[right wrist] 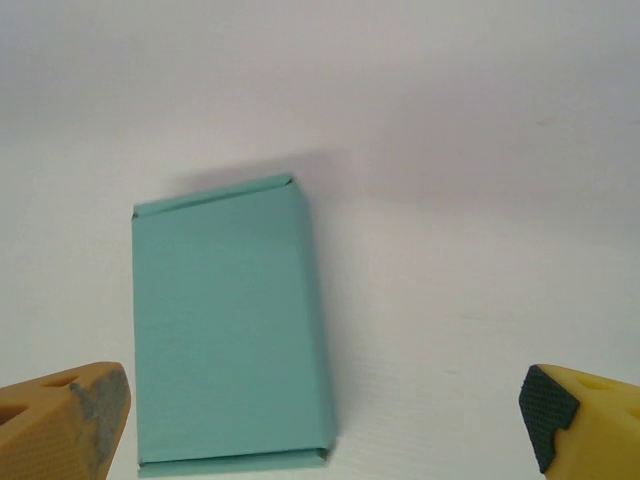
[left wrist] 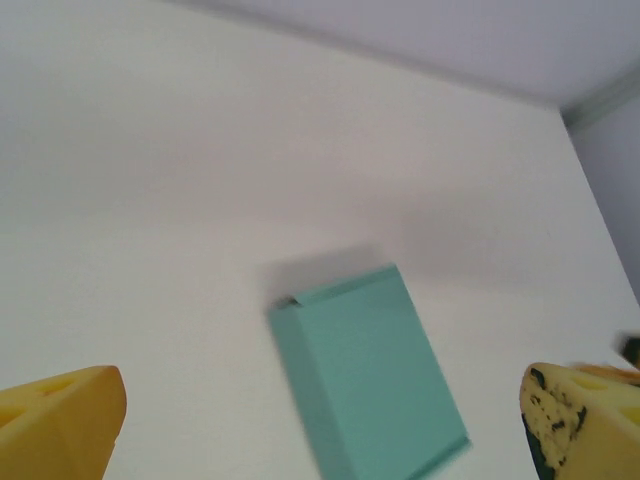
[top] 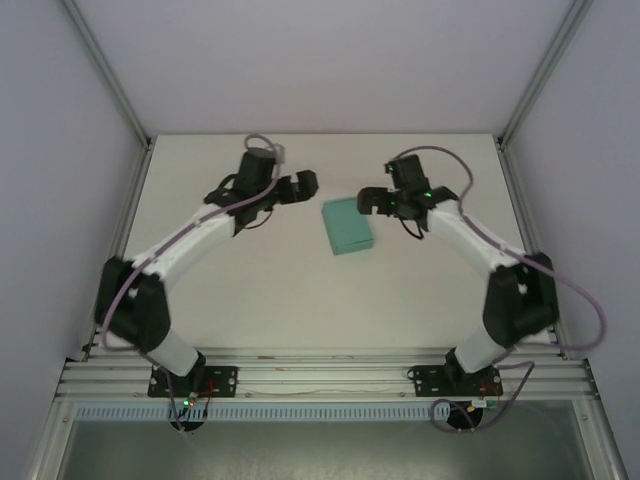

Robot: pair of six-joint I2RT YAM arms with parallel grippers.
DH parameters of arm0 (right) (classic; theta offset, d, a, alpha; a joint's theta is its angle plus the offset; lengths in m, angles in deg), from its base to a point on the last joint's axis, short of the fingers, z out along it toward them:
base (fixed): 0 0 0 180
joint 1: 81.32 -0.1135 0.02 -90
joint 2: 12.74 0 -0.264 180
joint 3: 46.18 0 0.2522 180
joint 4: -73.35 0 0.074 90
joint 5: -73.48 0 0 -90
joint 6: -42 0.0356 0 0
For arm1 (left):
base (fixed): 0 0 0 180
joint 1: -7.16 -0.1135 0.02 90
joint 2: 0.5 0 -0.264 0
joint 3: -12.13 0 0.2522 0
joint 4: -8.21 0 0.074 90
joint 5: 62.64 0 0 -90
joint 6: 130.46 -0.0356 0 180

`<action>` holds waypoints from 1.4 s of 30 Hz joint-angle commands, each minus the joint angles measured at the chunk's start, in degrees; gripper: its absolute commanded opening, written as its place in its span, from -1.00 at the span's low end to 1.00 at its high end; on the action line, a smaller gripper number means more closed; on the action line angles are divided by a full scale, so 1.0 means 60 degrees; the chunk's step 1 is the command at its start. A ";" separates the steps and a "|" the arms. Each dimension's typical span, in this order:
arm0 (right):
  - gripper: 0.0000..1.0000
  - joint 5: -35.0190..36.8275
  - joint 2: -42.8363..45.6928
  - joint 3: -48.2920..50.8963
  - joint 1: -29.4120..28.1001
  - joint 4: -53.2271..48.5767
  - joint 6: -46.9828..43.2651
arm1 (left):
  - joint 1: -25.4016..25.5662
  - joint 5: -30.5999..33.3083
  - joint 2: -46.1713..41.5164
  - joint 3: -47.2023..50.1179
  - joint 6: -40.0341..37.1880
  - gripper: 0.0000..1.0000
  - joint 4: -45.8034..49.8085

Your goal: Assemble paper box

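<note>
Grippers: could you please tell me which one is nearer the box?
The right gripper: in the top view it sits right by the box's far edge, while the left gripper stands clear.

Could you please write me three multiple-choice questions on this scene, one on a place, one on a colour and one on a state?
1. Where is the paper box?
A. flat on the table, between the two arms
B. stacked on a second box
C. leaning against the back wall

2. What colour is the paper box?
A. red
B. teal-green
C. black

3. How does the right gripper stand?
A. shut on the box
B. shut on nothing
C. open, gripping nothing

Answers:
1 A: the top view shows it lying on the table between the arms.
2 B: every view shows teal-green card.
3 C: the right wrist view shows its fingers wide apart with nothing gripped.
</note>
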 commanded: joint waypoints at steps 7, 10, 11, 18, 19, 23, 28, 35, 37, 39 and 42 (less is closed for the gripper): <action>1.00 0.2889 0.3851 0.4794 0.1363 0.3407 -0.0142 | -0.2630 0.3889 -0.2844 0.4625 -0.1692 1.00 -0.2402; 1.00 0.3682 0.4355 0.6470 0.1906 0.5806 -0.0414 | -0.3188 0.4115 -0.2713 0.5826 -0.2269 1.00 -0.3881; 1.00 0.3993 0.4409 0.6922 0.2029 0.6564 -0.0454 | -0.3270 0.4175 -0.2602 0.6152 -0.2487 1.00 -0.4397; 1.00 0.3823 0.2580 0.8643 0.2849 1.1626 -0.0593 | -0.3355 0.3540 -0.1041 0.7586 -0.3567 1.00 -0.8498; 1.00 0.3793 0.2140 0.8730 0.2885 1.2232 -0.0707 | -0.3355 0.3343 -0.0960 0.7258 -0.3709 1.00 -0.7943; 1.00 0.2726 0.0160 0.8868 0.3478 1.4279 -0.0494 | -0.3604 0.2848 -0.0300 0.8120 -0.4274 1.00 -1.0486; 1.00 0.1563 -0.0151 0.7360 0.3675 1.1831 -0.0677 | -0.4126 0.2233 0.0188 0.8687 -0.3905 1.00 -1.1972; 0.99 0.1159 0.0046 0.7444 0.3898 1.1678 -0.0632 | -0.4000 0.2056 0.0101 0.8400 -0.4122 1.00 -1.1247; 0.99 0.1133 0.0010 0.7468 0.3882 1.1791 -0.0663 | -0.3986 0.2060 0.0251 0.8506 -0.4175 1.00 -1.1716; 0.99 0.1121 0.0018 0.7439 0.3868 1.1697 -0.0702 | -0.3964 0.2073 0.0137 0.8394 -0.4175 1.00 -1.1316; 0.99 0.1114 0.0016 0.7421 0.3861 1.1704 -0.0697 | -0.3898 0.2160 0.0214 0.8406 -0.4277 1.00 -1.1455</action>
